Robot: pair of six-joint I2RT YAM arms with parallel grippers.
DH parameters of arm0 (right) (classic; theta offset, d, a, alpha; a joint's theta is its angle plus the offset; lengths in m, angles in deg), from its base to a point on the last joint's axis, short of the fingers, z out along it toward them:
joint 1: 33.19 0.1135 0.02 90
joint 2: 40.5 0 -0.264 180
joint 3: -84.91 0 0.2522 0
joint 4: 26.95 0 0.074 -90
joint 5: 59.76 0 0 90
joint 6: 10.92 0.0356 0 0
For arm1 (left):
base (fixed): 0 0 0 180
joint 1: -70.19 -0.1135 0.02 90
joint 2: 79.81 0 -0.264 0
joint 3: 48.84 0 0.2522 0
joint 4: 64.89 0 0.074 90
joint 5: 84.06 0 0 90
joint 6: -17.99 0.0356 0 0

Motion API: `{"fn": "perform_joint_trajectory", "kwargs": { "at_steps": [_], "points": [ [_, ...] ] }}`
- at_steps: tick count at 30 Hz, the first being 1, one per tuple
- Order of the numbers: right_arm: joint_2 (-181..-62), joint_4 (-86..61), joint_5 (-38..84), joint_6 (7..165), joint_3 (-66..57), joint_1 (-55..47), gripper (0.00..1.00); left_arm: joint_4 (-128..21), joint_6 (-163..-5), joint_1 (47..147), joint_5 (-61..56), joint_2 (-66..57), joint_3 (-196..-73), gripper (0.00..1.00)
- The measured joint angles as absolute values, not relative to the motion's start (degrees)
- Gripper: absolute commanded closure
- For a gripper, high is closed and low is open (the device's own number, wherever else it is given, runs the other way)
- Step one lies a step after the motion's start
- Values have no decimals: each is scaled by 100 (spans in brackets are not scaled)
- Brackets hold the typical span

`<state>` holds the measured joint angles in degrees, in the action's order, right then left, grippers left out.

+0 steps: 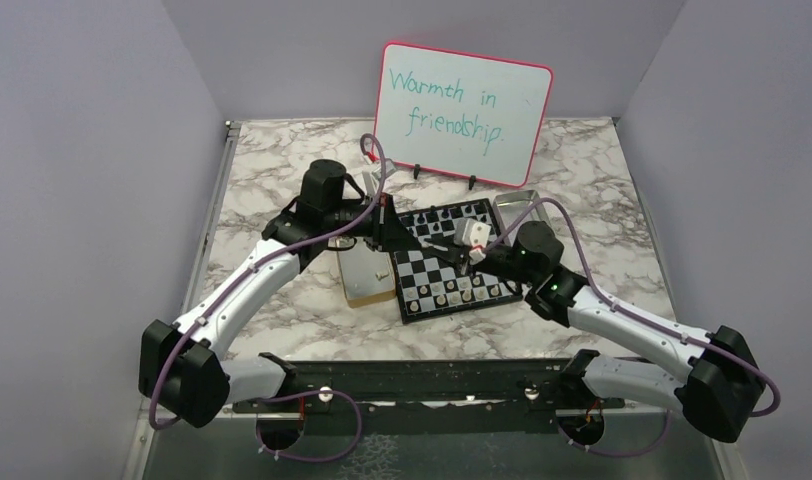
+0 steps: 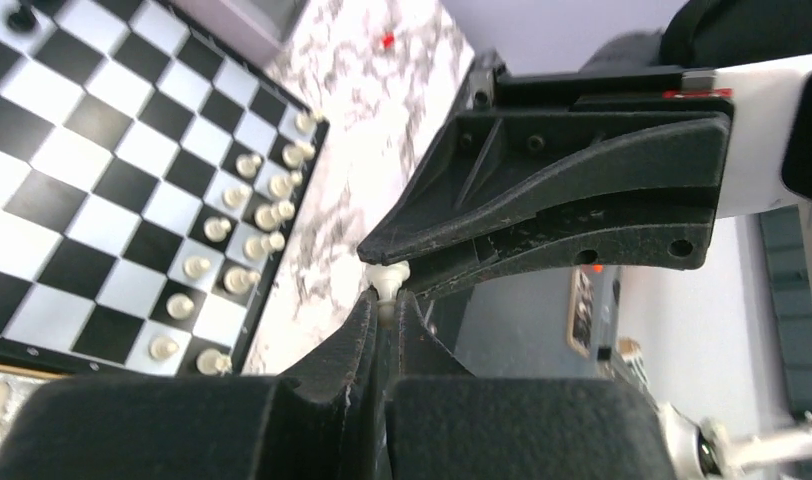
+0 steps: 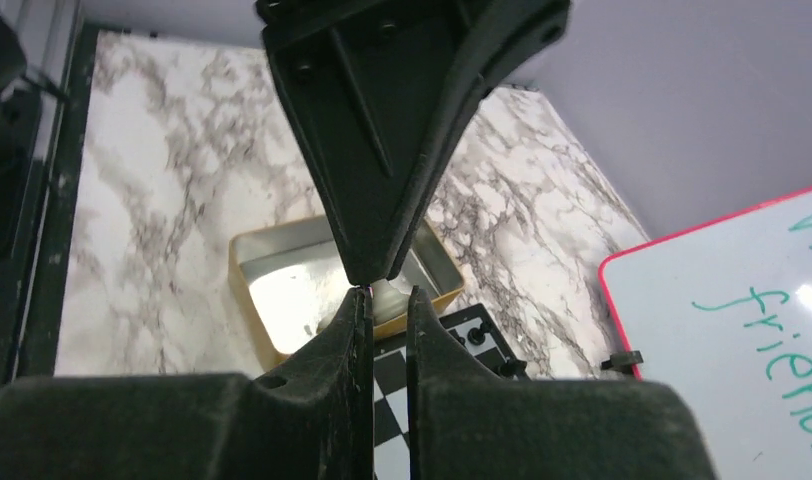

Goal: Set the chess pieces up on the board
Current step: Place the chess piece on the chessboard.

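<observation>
The board (image 1: 422, 272) lies mid-table and also shows in the left wrist view (image 2: 82, 200). Cream chess pieces (image 2: 247, 215) stand in two rows along its near edge (image 1: 452, 293). Black pieces (image 1: 452, 213) stand along the far edge. Both grippers meet above the board on one cream piece (image 2: 387, 278). My left gripper (image 2: 384, 300) is shut on its narrow end. My right gripper (image 3: 388, 300) has its fingertips closed on the piece's wide base (image 3: 390, 297).
A tan box (image 1: 362, 278) sits against the board's left side. A silver tray (image 1: 522, 207) stands behind the board on the right. A whiteboard (image 1: 462, 110) stands at the back.
</observation>
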<state>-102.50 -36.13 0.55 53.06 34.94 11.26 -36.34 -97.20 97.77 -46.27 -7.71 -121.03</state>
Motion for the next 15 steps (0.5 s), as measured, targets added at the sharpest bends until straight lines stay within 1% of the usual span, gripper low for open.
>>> {"fn": "perform_joint_trajectory", "kwargs": {
  "at_steps": [3, 7, 14, 15],
  "points": [
    [-10184, -4048, 575, 6211, 3523, 1148, 99, -4006, -9950, 9777, -4382, -1005, -12079, 97],
    [-10169, -4229, 1135, 7148, 3514, 1192, 99, -4360, -10123, 9777, -4196, -1126, -12022, 99],
    [-10287, -4234, 1537, 8219, 3483, 1200, 99, -4460, -10254, 9777, -3859, -1123, -11977, 100],
    [-10291, -4234, 1561, 8296, 3483, 1200, 98, -4460, -10263, 9777, -3829, -1123, -11977, 100]
  ]
}}
